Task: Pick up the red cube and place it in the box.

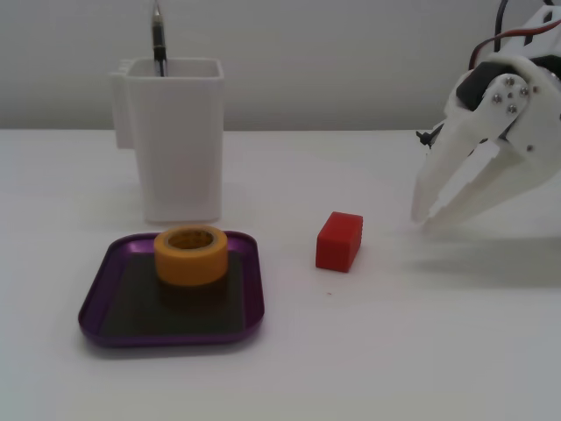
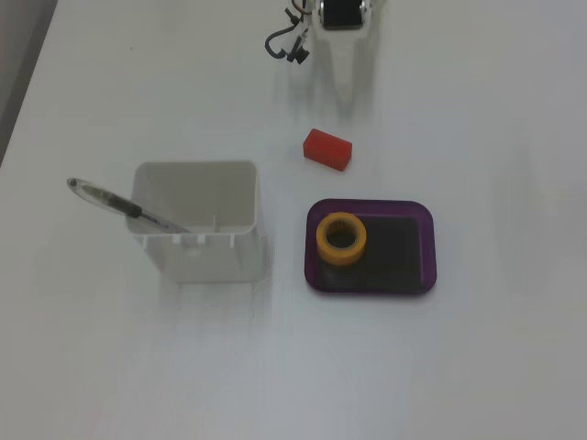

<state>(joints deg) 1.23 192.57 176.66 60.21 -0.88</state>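
Note:
The red cube [image 1: 339,241] lies on the white table, to the right of the box and apart from it; it also shows in the other fixed view [image 2: 327,149]. The box, a shallow purple tray [image 1: 96,317] [image 2: 424,215], holds a yellow tape roll. My white gripper [image 1: 422,219] hangs at the right, its tips just above the table and well to the right of the cube. Its fingers meet at the tips and hold nothing. From above, the gripper [image 2: 345,106] points at the cube from the far edge, a short gap away.
The yellow tape roll [image 1: 191,254] [image 2: 341,238] fills the left part of the tray. A tall white pen holder [image 1: 175,140] [image 2: 197,220] with a pen [image 1: 159,39] stands behind the tray. Cables [image 2: 286,41] hang by the arm.

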